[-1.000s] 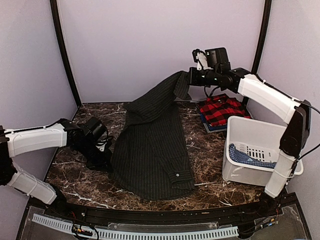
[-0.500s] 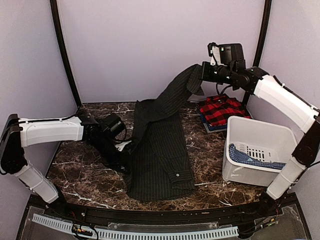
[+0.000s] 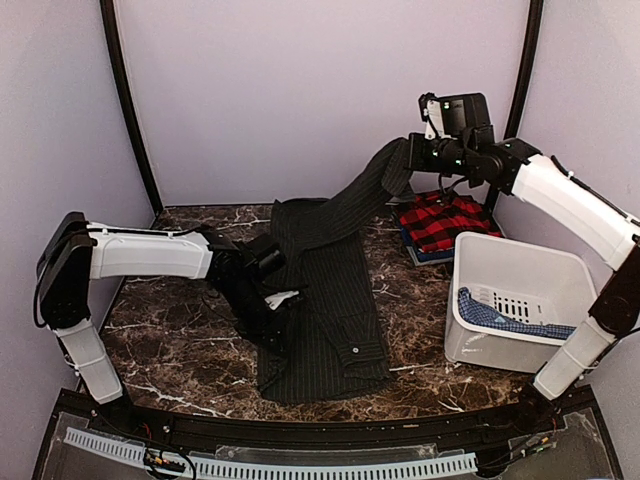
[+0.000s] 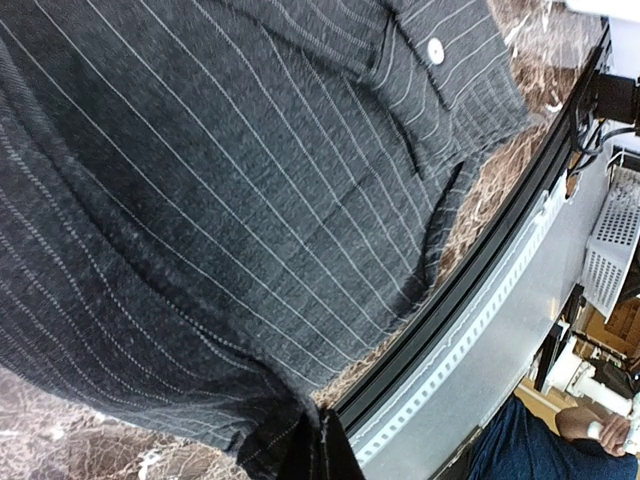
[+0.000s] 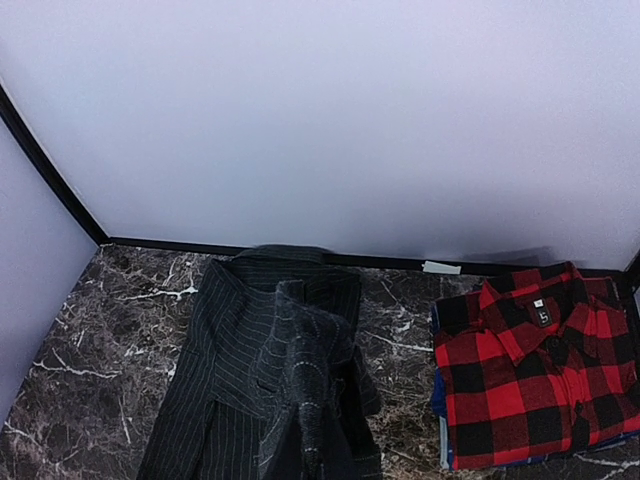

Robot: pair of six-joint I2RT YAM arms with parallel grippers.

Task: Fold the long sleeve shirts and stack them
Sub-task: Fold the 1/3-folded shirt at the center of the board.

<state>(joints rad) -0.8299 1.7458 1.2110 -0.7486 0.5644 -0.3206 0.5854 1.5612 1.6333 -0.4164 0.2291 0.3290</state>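
At the near side, the left gripper [image 3: 274,330] is clamped fully closed on the turned-over left edge of the charcoal shirt [image 3: 330,300]. The shirt's body lies flat along the middle of the table [image 3: 170,360], hem toward the arm bases. Carry that edge across in a low, level sweep so the panel lands without dragging the layer beneath (the cuff button [image 4: 433,48] lies on the folded sleeve at the shirt's right side). Farther back, the right gripper [image 3: 408,158] is pinched shut on the sleeve [image 3: 360,195], holding it raised and taut above the far right of the table. Bring the sleeve down along the shirt's length under light tension, and release only once it lies flat. The plaid shirt [image 3: 440,218] rests folded at the far right corner, behind the white bin [image 3: 520,262], and is the probable stacking place.
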